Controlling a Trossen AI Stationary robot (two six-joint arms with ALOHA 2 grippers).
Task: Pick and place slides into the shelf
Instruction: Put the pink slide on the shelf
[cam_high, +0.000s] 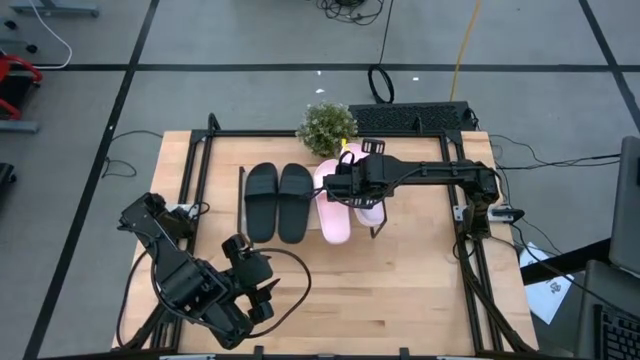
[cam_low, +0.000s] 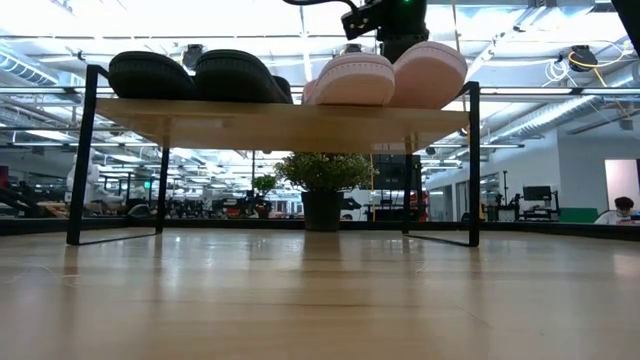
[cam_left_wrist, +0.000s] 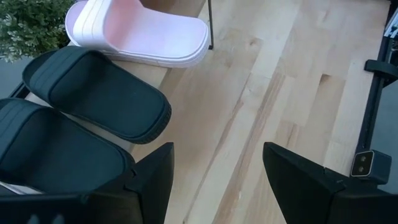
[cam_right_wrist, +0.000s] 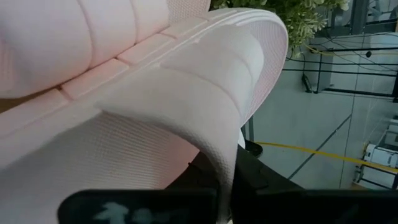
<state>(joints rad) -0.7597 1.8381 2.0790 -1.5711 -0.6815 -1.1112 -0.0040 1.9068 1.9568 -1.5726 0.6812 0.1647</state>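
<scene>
Gripping ribbed pale pink slide (cam_right_wrist: 205, 81) on shelf (cam_low: 280, 112): right jaws (cam_high: 352, 186); left jaws (cam_left_wrist: 214, 180) open, empty.

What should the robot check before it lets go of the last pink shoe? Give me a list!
1. Black slides on the shelf: ok, both side by side.
2. First pink slide on the shelf: ok.
3. Second pink slide flat on the board: cannot tell; the right gripper covers it from above.
4. Right gripper's hold on its strap: cannot tell.
5. Potted plant clear of the arm: ok, behind the shelf.
6. Left gripper out of the way: ok, open, near the table's front.
</scene>
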